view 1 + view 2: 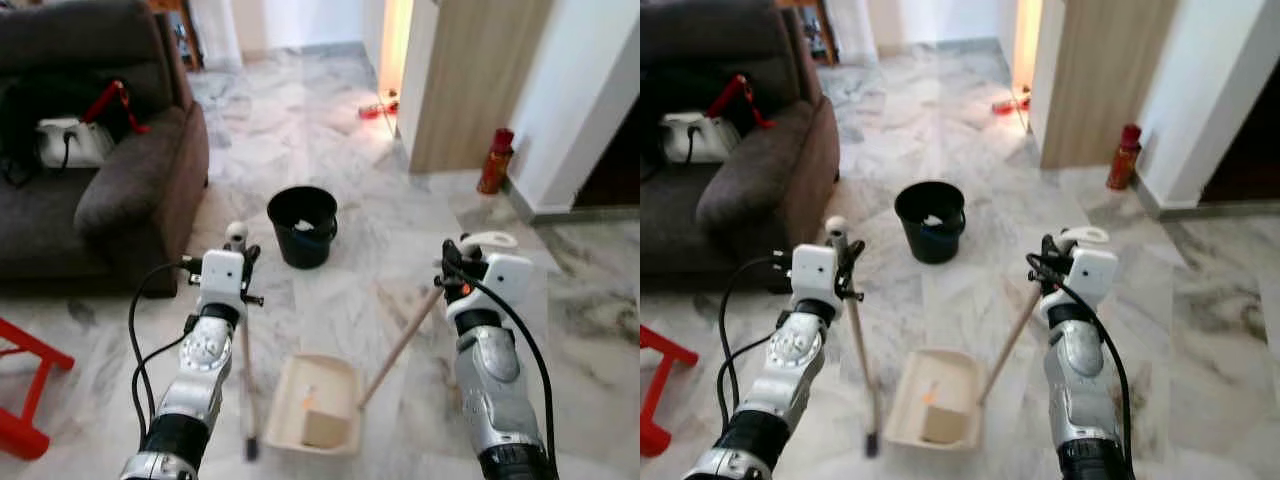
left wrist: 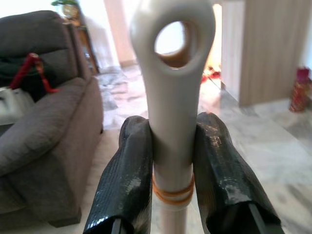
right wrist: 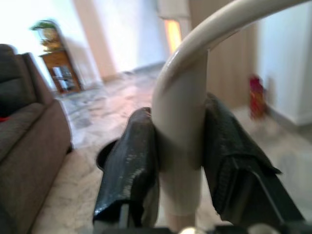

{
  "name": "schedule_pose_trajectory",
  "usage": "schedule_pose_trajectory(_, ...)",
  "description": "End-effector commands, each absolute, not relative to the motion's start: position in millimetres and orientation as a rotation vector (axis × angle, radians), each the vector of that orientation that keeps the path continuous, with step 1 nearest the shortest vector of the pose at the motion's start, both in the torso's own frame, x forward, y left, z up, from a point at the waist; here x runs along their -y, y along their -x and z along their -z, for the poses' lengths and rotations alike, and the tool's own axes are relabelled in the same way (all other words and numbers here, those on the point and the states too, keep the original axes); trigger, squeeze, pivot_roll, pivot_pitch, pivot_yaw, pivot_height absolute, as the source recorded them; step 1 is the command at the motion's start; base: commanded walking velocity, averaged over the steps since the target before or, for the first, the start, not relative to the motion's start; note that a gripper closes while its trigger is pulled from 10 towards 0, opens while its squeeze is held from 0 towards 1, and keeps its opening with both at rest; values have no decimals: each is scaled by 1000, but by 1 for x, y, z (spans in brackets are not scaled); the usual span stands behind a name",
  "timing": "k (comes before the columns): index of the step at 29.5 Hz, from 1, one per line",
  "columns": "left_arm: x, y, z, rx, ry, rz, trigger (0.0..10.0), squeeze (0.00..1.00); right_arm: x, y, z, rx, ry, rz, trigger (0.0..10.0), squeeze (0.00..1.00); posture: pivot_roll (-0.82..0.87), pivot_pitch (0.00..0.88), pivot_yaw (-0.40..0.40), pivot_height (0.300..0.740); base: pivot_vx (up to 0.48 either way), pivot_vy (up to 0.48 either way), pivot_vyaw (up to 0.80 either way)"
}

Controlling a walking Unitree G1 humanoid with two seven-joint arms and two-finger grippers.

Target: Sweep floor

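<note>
At the bottom centre of the frame a cream plastic dustpan (image 1: 315, 405) lies on the grey-veined marble floor (image 1: 330, 290), a small tan scrap inside it. Its wooden handle rises to the right end effector (image 3: 178, 151), clamped on the cream loop grip. The left end effector (image 2: 170, 161) is clamped just below the holed cream cap of a thin wooden broom (image 1: 246, 380), its bristles beside the pan. Both tools look light and stiff; smooth plastic may slip, so gripping below the caps suits. Farther up, a black bucket (image 1: 302, 226) stands mid-frame, a dark grey sofa (image 1: 110, 170) upper left.

Bucket (image 1: 302, 226) beyond dustpan (image 1: 312, 405), right of sofa (image 1: 95, 170)
</note>
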State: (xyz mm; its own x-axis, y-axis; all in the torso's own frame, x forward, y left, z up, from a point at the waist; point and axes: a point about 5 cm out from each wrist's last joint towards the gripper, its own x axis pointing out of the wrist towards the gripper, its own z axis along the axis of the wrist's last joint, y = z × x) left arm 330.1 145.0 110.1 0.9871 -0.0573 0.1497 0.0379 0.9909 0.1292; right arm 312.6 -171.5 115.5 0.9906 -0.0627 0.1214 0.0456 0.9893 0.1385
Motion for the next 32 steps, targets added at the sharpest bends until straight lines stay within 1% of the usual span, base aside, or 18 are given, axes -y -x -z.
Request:
schedule_pose_trajectory(1,-156,-331,-120,194,-151,21,10000,0,161,-316,-127,178,-169,25,10000,0,-94,0,57,740,322,0,0)
schedule_pose_trajectory(32,-153,-333,-120,197,-152,36,10000,0,156,-317,-127,177,-176,3,10000,0,-82,0,56,740,327,0,0)
